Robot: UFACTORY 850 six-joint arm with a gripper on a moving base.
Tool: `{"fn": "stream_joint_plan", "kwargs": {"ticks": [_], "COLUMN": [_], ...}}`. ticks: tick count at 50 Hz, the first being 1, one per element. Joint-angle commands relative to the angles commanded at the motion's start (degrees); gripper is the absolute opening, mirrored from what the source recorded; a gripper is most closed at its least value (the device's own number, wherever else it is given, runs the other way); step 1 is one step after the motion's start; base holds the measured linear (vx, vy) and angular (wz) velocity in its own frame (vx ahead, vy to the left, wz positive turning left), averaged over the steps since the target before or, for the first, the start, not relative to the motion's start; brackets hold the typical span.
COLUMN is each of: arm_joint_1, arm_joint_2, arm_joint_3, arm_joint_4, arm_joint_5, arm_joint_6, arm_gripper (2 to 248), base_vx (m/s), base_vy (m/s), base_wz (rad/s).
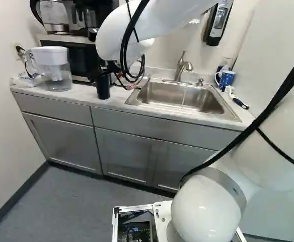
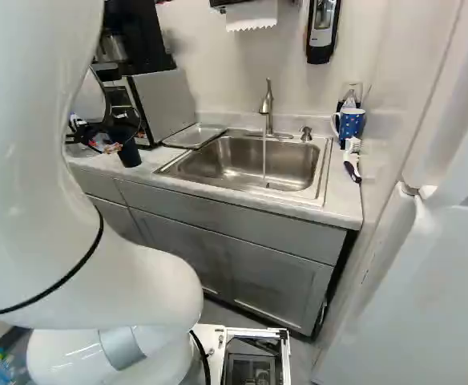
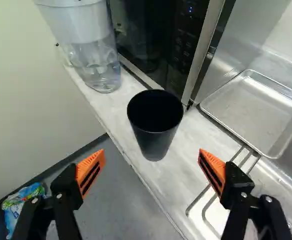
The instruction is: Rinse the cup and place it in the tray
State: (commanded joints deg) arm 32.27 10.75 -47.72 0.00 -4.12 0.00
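Nearest: the white arm [image 1: 137, 35] reaches out over the counter from the near side. At its end the pincer [image 3: 151, 151] is open wide, a pad [image 3: 90, 172] each side, nothing gripped.

Next out, the black cup [image 3: 155, 131]: upright on the counter [image 3: 173, 185], mouth up, nr the front edge, w/ the microwave [image 1: 81, 58] behind it. It lies straight ahead of the pincer, approx. centred btwn the line of the two fingers, no contact seen. Long axis vertical, wall tapering to a narrower base. So the next move is prob. a straight advance, fingers passing left & right of the wall, then close. Centring matters most: if off to one side, a finger could nudge the cup or tip it, w/ the front edge close by. Taper may let it slip if held too low; wall looks smooth too.

Left of the cup, a bit farther: water pitcher [image 3: 93, 55], apart from it; left finger should stay clear. Right of the cup: metal tray [image 3: 251, 112], flat, btwn microwave & sink [image 2: 246, 164]. Sink is farther right, w/ a thin water stream [image 2: 264, 156] falling from the faucet [image 2: 267, 108] at its far side. Far right, blue mug [image 2: 350, 124], prob. not needed.

Step now, my read: pre-grasp. Rinse & placing both to do.
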Motion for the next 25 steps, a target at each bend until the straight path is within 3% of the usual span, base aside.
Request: {"fn": "stream_joint_plan", "kwargs": {"ticks": [25], "arm_joint_1": [0.41], "arm_joint_2": [-0.26], "arm_joint_3": [1.56], "arm_joint_4": [0.0], "arm_joint_5": [6.31], "arm_joint_6": [0.0], "arm_gripper": [247], "base_vx": [0.0], "base_vy": [0.0], "base_wz": [0.0]}}
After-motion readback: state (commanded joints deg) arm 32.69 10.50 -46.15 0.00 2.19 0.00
